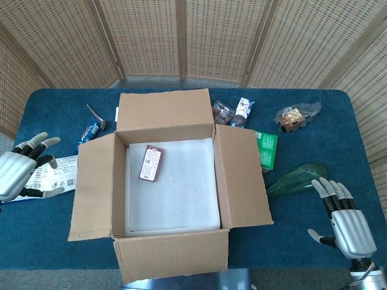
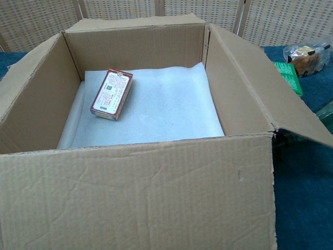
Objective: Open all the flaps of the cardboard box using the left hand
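Note:
The cardboard box [image 1: 172, 115] [image 2: 156, 198] stands mid-table with its flaps folded outward: left flap [image 1: 92, 187], right flap [image 1: 242, 175], far flap and near flap [image 1: 172, 254]. White foam lines the bottom, and a small red-brown carton [image 1: 150, 163] [image 2: 111, 94] lies on it. My left hand [image 1: 21, 172] hovers at the table's left edge, well clear of the left flap, fingers spread and empty. My right hand [image 1: 347, 223] sits at the front right corner, fingers apart, holding nothing. Neither hand shows in the chest view.
A white printed packet [image 1: 57, 172] and a blue wrapper [image 1: 89, 130] lie left of the box. Small packaged snacks [image 1: 233, 112], a clear bag [image 1: 294, 116], a green packet [image 1: 266, 148] and a green translucent bag [image 1: 296, 178] lie to the right. Wicker screens stand behind.

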`<state>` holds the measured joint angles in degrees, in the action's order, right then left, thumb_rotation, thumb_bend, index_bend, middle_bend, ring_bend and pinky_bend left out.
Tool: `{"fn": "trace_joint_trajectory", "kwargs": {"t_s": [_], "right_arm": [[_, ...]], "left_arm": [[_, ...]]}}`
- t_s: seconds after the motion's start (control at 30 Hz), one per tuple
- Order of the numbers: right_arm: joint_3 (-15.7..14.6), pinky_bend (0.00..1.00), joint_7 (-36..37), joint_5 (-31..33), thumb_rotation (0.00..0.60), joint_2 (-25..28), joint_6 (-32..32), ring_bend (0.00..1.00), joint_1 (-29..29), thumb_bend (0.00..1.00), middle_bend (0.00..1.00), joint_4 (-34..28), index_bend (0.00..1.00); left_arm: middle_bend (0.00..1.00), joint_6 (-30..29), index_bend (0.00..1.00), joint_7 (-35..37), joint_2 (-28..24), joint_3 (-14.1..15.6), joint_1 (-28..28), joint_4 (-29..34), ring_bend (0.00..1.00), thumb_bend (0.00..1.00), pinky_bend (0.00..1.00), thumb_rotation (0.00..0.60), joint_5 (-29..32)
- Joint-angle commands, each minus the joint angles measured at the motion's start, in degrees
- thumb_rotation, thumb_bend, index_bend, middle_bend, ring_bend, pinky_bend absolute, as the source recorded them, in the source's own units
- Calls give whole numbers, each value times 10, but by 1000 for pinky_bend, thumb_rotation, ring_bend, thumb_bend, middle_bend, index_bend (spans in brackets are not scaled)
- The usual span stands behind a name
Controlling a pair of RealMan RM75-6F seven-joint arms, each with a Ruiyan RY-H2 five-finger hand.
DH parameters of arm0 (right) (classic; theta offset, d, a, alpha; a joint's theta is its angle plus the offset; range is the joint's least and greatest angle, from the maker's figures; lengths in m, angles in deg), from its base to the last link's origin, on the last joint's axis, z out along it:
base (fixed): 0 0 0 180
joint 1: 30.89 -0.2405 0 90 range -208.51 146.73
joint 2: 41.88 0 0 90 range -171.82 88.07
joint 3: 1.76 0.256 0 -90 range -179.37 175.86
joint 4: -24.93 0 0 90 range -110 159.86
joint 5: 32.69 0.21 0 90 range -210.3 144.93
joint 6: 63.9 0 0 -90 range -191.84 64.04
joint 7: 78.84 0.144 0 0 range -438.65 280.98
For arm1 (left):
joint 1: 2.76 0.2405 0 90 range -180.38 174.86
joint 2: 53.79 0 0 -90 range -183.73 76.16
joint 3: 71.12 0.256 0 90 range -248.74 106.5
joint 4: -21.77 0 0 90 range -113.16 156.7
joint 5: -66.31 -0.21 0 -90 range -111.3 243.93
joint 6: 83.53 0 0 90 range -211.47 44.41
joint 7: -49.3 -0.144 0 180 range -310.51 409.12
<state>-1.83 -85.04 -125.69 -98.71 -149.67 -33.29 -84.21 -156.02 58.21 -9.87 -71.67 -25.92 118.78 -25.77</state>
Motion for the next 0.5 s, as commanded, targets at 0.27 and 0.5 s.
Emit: {"fn": "trace_joint_trajectory", "kwargs": {"t_s": [0.27, 0.5], "right_arm": [[11, 0, -21, 36, 600, -7, 6, 0, 0, 0, 0, 6, 0], [14, 0, -18, 37, 600, -6, -1, 0, 2, 0, 0, 7, 0]], "left_arm": [[0, -149, 0, -14, 91, 10, 108, -106, 0, 0, 90, 600, 6], [0, -199, 0, -3, 158, 16, 175, -132, 0, 0, 58, 600, 46]]}}
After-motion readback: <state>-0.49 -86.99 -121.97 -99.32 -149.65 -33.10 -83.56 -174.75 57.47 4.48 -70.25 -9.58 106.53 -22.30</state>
